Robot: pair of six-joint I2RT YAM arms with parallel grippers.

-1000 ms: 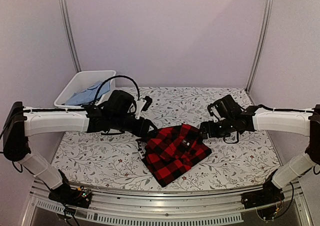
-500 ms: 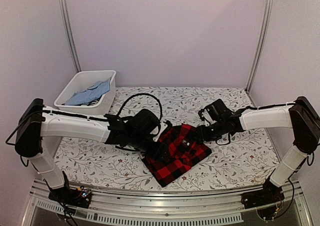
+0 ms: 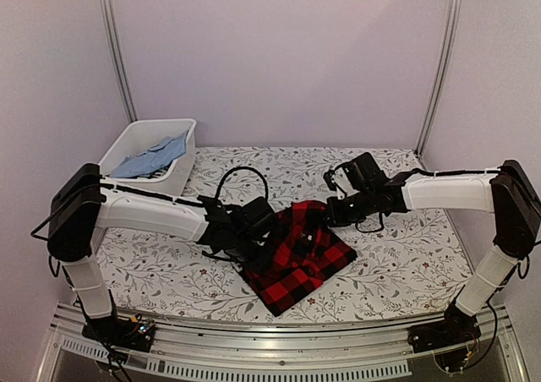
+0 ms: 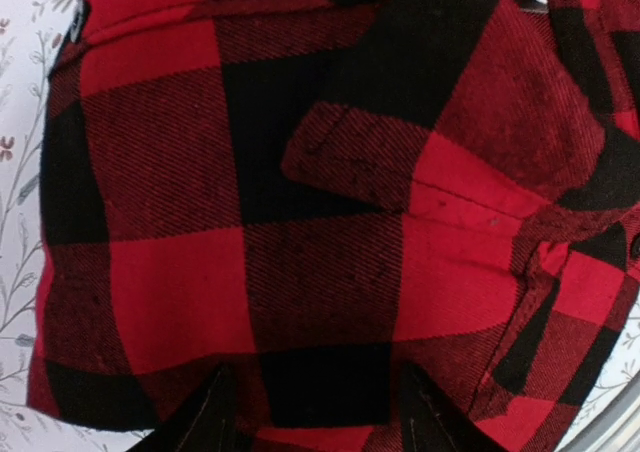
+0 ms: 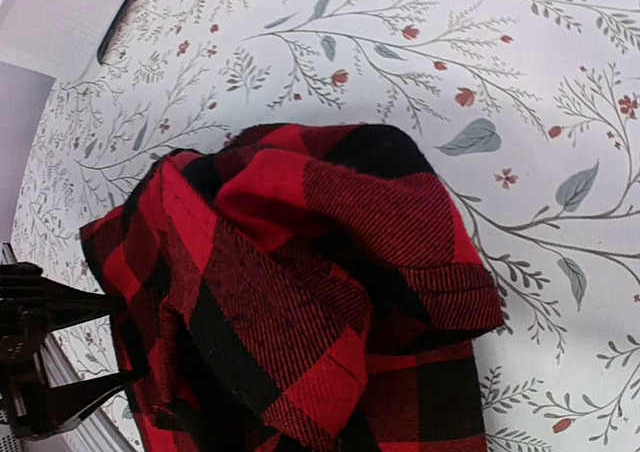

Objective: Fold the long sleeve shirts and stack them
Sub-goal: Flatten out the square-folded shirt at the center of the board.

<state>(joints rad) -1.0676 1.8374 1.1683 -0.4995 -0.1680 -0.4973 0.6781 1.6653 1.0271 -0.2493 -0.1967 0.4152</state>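
Observation:
A red-and-black check long sleeve shirt (image 3: 303, 259) lies folded in the middle of the table. My left gripper (image 3: 252, 245) sits low over its left edge. In the left wrist view the shirt (image 4: 300, 172) fills the frame, and the left gripper (image 4: 320, 417) stands open with cloth under and between its dark fingertips (image 4: 215, 417). My right gripper (image 3: 330, 215) is at the shirt's far right corner. In the right wrist view the shirt (image 5: 320, 272) bunches up toward the camera and hides the fingers, which are shut on that raised fold.
A white plastic bin (image 3: 135, 133) holding blue cloth (image 3: 156, 156) stands at the back left of the flower-patterned table (image 3: 406, 264). The left gripper's spread fingers (image 5: 60, 352) show at the left edge of the right wrist view.
The left arm came down onto the shirt's left edge. The right gripper moved in to the shirt's far corner and went from wide open to shut.

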